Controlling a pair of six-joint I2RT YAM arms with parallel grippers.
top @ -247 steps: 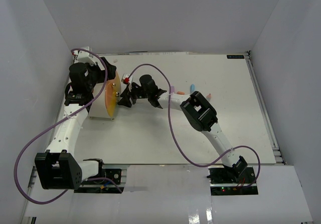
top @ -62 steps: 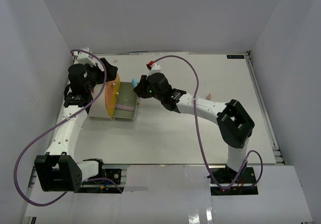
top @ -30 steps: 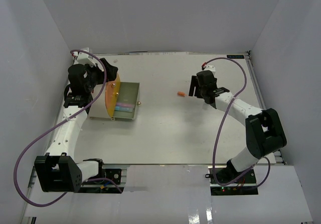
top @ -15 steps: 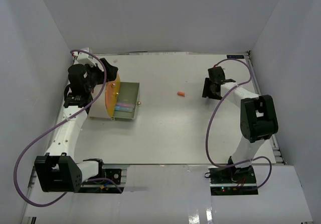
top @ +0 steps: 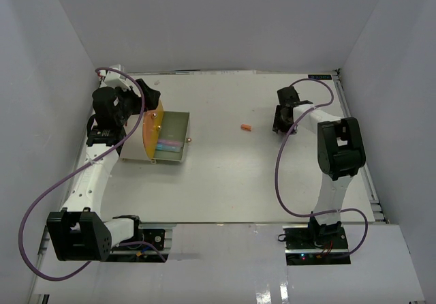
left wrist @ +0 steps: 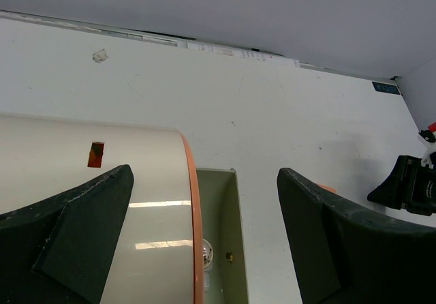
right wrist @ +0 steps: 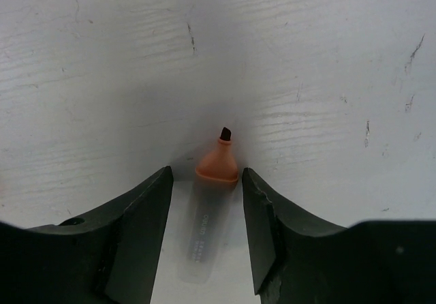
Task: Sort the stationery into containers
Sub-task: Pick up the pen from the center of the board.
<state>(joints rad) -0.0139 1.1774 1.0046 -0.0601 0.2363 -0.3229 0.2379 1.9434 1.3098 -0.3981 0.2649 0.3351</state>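
Observation:
An uncapped marker (right wrist: 206,222) with a clear body and an orange tip (right wrist: 218,165) lies flat on the white table. My right gripper (right wrist: 206,185) stands astride it, open, with a narrow gap on each side. In the top view the right gripper (top: 281,121) is at the far right and hides the marker. One drawer (top: 172,138) is pulled out of the cream drum (top: 132,147), with pink and light blue pens inside. My left gripper (top: 145,94) hangs wide open above the drum (left wrist: 95,174) and holds nothing.
A small orange piece (top: 246,127) lies alone mid-table, left of the right gripper. The drum's orange face (top: 150,133) and a brass knob (left wrist: 206,252) border the open drawer (left wrist: 219,236). White walls enclose the table on three sides.
My right arm swung from the drawer to the far right of the table and came down over the marker, its jaws narrowing. The left arm has stayed put, and the drawer has been pulled open.

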